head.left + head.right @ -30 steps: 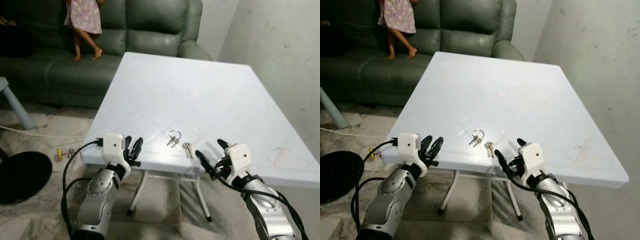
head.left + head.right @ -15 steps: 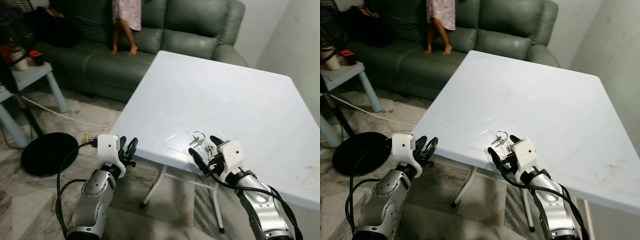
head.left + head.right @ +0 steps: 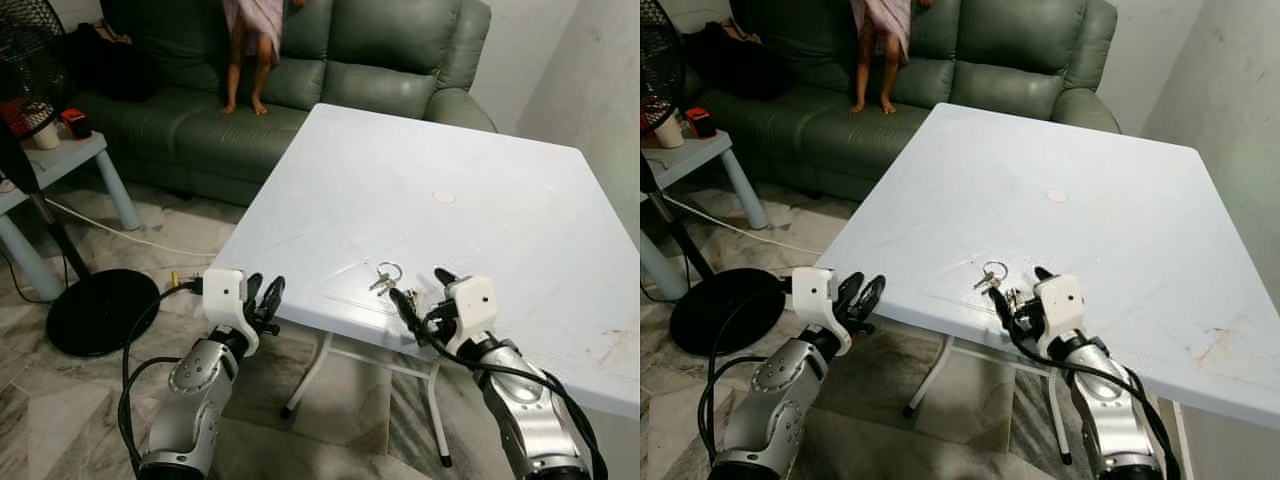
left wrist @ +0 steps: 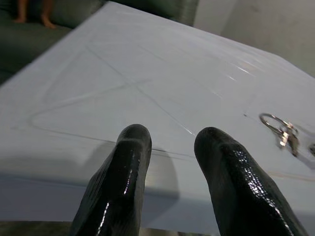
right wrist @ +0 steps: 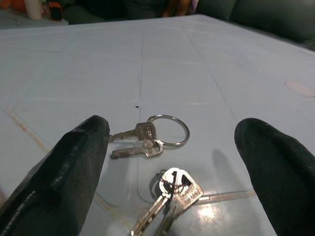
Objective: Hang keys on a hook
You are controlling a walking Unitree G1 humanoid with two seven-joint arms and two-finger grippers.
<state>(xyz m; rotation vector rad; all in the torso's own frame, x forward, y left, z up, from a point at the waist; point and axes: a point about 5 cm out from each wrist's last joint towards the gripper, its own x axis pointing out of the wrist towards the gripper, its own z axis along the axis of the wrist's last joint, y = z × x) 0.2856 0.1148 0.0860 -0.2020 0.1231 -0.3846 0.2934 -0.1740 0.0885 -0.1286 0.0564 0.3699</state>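
White square table (image 3: pixel 480 190) on thin white legs, over a marbled tile floor (image 3: pixel 70 400); lying flat near its front edge, two small key bunches (image 5: pixel 152 140), just beside each other; farther back, one pale round mark (image 3: pixel 443 197)

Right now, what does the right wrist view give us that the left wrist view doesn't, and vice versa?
Right wrist view: a second key bunch lying nearest the camera, close beside the ringed key set, with the right end effector open and its fingers spread to either side of both.
Left wrist view: the near table edge with shadow below it, the left end effector reaching past that edge, and a person's bare feet on the sofa.
Both: the white table and the ringed key set.
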